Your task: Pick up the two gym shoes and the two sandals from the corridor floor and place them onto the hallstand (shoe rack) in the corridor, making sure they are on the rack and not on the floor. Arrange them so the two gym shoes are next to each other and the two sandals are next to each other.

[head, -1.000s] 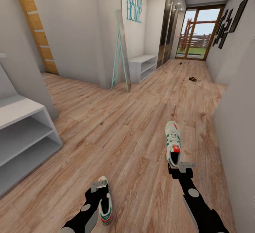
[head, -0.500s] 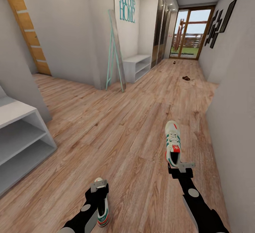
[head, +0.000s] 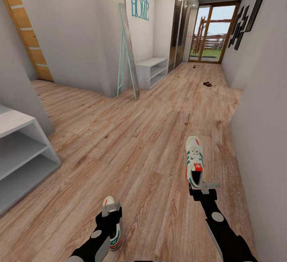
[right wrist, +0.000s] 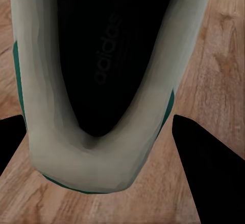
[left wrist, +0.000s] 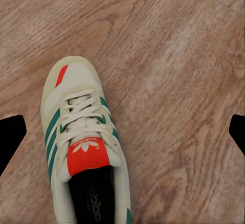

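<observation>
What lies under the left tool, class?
Under the left tool lies a gym shoe on the corridor floor: toe, white laces and red-orange tongue show. In the head view the arm covers part of it, and its heel runs out of the wrist view.

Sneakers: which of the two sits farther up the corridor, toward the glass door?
The sneaker by the right pincer; the other sneaker lies nearer the camera, under the left pincer.

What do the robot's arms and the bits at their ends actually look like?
Both arms are matte black with angular, segmented casings, each carrying a small grey disc on the forearm. The left arm also has a pale grey panel along its side. The left tool and the right tool each end in a light grey metal bracket. In the wrist views, the fingertips look like plain black wedges. No cables show.
</observation>
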You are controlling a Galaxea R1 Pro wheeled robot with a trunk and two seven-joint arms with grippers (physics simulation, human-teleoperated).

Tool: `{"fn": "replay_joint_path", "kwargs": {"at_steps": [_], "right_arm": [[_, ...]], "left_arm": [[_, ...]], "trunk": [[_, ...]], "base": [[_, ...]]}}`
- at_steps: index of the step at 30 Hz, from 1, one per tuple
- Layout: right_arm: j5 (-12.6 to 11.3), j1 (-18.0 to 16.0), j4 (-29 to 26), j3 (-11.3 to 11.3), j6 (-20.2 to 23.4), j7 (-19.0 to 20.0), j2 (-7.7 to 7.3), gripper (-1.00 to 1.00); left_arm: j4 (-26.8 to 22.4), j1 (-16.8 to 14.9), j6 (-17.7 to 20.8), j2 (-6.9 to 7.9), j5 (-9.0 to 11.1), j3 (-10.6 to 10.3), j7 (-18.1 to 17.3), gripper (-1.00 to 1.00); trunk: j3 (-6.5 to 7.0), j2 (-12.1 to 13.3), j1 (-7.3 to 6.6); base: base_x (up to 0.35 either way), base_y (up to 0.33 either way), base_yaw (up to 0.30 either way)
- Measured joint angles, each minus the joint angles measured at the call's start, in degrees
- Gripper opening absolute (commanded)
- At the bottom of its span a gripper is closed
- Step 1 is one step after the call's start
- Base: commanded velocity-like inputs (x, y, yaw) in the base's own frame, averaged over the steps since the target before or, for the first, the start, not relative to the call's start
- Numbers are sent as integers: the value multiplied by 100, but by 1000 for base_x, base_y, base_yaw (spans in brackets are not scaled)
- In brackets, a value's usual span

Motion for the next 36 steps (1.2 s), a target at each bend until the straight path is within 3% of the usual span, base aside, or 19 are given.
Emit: {"fn": "replay_joint_path", "kwargs": {"at_steps": [12,13,15,18,25,36], "right_arm": [[1,-1,-57,-11,26,0,0,-100],[6,-2,-288,-16,247,0,-1,-100],[-3,-4,-1686,-19,1510,1,7,-100],[-14,-3,-2334,-10,1799,3,33,-100],[-7,-1,-2526,-5,1902,-5,226,-100],[3,8,-2566,4,1913,-5,248,-100]], "left_arm": [[2,-1,-2,14,0,4,0,100],[2,-1,-2,11,0,1,0,100],[2,0,0,6,-7,-7,0,100],[2,-1,0,2,-9,-8,0,100],[40,-1,-8,0,-8,-5,0,100],[-5,-57,-52,14,-10,-10,0,100]], "trunk": [[-372,-16,31],[-403,-18,33],[-465,-20,38],[-558,-24,46],[-731,-34,64],[-976,-49,92]], "base": [[0,0,0],[0,0,0],[0,0,0],[0,0,0],[0,0,0],[0,0,0]]}}
